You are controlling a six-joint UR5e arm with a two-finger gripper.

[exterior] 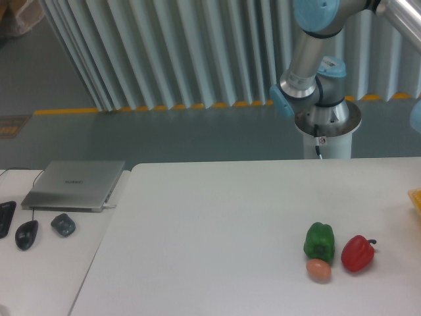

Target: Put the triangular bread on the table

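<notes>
Only a yellow sliver of the triangular bread [416, 197] shows at the table's [217, 224] right edge; fingers out of frame.

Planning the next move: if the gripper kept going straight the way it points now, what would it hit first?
That cannot be told: the gripper is out of view. Only the arm's base and lower links show, and a yellow sliver, possibly the triangular bread, at the table's right edge.

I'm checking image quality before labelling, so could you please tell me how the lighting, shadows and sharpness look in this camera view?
Fixed camera view: soft, even lighting, no harsh glare on the table; the green pepper, red pepper and small orange-brown ball cast only faint shadows; overall slightly soft focus; a yellow-orange sliver is cropped at the right edge.
</notes>
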